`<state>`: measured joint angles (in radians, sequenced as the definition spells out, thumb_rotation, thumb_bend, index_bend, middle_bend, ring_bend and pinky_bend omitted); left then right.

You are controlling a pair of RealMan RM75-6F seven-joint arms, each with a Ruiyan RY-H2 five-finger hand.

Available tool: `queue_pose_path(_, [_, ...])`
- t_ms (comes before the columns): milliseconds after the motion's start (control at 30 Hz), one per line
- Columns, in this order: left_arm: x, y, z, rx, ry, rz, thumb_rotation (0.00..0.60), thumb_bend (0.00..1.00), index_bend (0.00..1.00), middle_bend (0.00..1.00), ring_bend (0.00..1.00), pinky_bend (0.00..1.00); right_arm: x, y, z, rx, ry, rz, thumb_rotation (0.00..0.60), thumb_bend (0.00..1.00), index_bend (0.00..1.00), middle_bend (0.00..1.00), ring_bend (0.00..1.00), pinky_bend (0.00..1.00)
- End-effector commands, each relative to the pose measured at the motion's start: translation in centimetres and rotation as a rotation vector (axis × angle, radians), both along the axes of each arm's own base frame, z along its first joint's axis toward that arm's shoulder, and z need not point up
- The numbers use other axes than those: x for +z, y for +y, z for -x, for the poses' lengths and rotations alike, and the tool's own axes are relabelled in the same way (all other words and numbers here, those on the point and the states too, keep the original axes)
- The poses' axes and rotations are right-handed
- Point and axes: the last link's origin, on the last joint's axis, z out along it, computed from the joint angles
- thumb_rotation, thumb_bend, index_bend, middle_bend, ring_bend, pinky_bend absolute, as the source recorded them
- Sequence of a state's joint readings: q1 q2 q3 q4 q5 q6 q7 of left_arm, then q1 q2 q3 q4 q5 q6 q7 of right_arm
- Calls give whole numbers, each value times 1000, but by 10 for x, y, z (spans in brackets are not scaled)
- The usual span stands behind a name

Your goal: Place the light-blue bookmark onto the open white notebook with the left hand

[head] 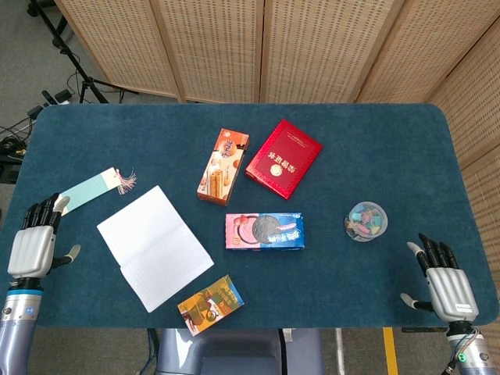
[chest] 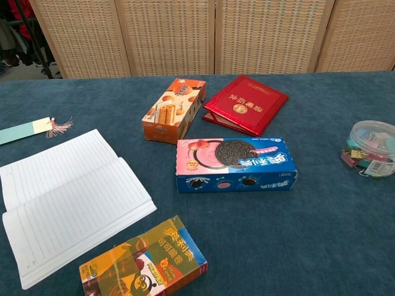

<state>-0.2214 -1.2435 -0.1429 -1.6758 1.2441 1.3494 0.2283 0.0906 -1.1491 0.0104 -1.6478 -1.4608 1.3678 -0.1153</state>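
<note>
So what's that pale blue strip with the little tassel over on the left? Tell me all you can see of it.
It is the light-blue bookmark, a thin flat strip that looks like card, pale blue along most of its length with a cream end where a pinkish tassel is tied. It lies flat and slantwise on the blue table, just beyond the open white notebook and not touching it. The left hand sits close by its lower end; whether the fingertips touch it is unclear.

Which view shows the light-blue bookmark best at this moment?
The head view: the whole light-blue bookmark shows there, tassel included, lying flat beside the open white notebook, near the left robot hand. The chest view cuts it off at the left edge, showing only its tasselled end.
</note>
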Motion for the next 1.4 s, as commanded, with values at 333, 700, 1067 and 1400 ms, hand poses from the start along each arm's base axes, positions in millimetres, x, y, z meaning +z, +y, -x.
queue_pose_path(333, [37,69,-1,95,-11,6,600,230,164,0,0,0,-4,-1,0,-4,8,-13,600,105,100,0,0,0])
queue_pose_path(700, [45,112,18,256,-94,39,600,216,277,0,0,0,-7,-3,1,-8,11,-24,600,105,100,0,0,0])
queue_pose_path(1067, [49,149,34,385,-73,56,600,216,340,0,0,0,-8,-4,2,-15,14,-30,600,105,100,0,0,0])
queue_pose_path(1400, [42,174,43,479,-32,72,600,133,340,0,0,0,-8,-6,4,-23,16,-26,600,105,100,0,0,0])
